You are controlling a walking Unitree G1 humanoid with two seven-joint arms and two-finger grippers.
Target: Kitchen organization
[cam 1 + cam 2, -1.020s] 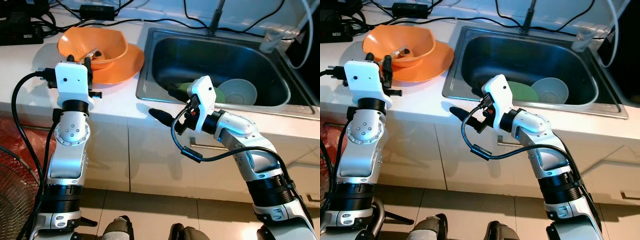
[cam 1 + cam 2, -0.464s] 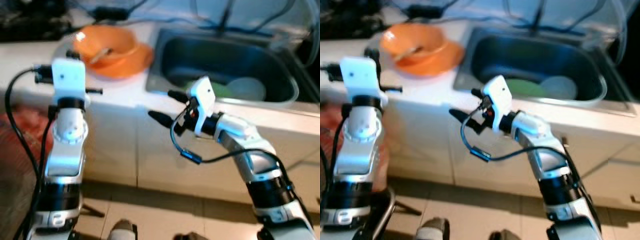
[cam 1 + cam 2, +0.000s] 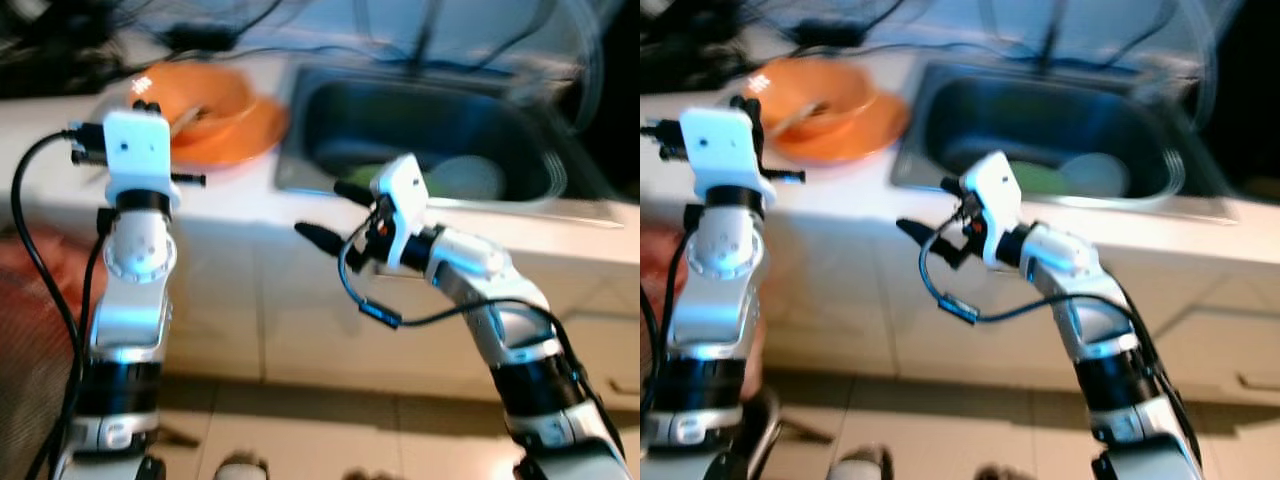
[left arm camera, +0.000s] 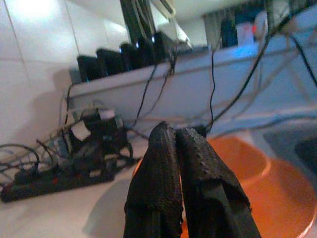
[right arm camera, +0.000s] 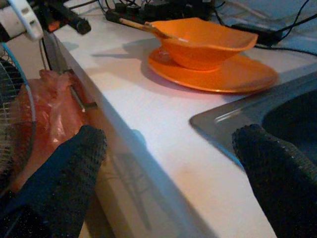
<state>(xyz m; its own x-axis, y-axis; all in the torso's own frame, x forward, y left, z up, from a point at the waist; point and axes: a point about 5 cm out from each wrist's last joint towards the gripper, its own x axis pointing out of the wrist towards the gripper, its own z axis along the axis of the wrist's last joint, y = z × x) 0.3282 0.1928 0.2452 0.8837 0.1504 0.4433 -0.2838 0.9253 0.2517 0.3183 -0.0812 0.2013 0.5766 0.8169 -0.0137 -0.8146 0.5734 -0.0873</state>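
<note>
Head views: blurred; white worktop point(image 3: 230, 200) with steel sink point(image 3: 440, 120), both arms raised before it.
Bowl point(image 5: 200, 42): orange, on an orange plate point(image 5: 223, 74), on the worktop beside the sink; a stick-like utensil point(image 5: 143, 27) leans in it.
Sink: holds a green dish point(image 3: 1040, 178) and a pale bowl point(image 3: 1095, 172).
Left gripper point(image 4: 181, 144): fingers pressed together, empty, held up in front of the bowl.
Right gripper point(image 5: 168, 163): fingers wide apart, empty, at the worktop's front edge near the sink corner.
Left wrist view: power strip point(image 4: 54, 176) and tangled cables by the tiled wall.
Right wrist view: red bag point(image 5: 52, 106) and a fan grille point(image 5: 15, 114) below the worktop.
</note>
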